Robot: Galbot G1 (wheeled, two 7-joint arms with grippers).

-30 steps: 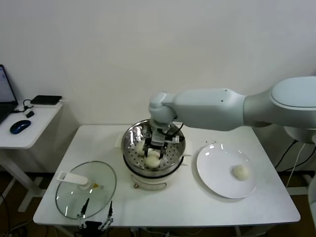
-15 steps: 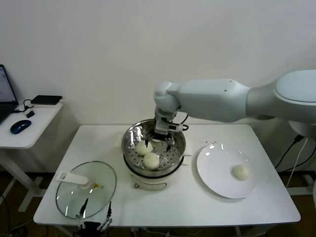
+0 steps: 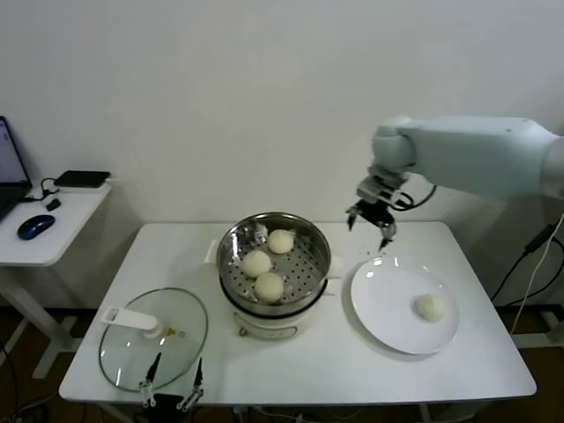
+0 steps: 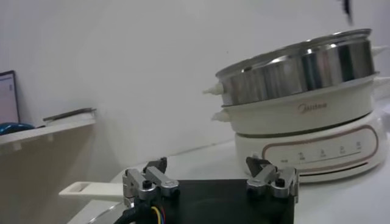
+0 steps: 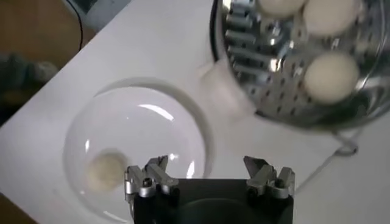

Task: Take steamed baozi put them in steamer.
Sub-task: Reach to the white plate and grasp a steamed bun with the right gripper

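The steel steamer (image 3: 236,264) stands mid-table and holds three off-white baozi (image 3: 281,241), (image 3: 256,263), (image 3: 269,286) on its perforated floor. A fourth baozi (image 3: 429,307) lies on the white plate (image 3: 383,295) to its right. My right gripper (image 3: 371,222) hangs open and empty in the air above the gap between steamer and plate. Its wrist view looks down on the plate's baozi (image 5: 105,170), the steamer (image 5: 286,97) and my right gripper (image 5: 207,167). My left gripper (image 3: 172,388) is parked open and empty at the table's front edge, and in its own view the left gripper (image 4: 210,173) faces the steamer (image 4: 298,67).
A round glass lid (image 3: 176,339) with a white handle lies at the front left, just beyond the left gripper. A small side table (image 3: 62,211) with a mouse and a dark device stands off to the left. A wall closes the back.
The right gripper opened and let go of a baozi in the steamer. It then rose and swung right, out to the plate's far left edge. Three baozi now show in the steamer.
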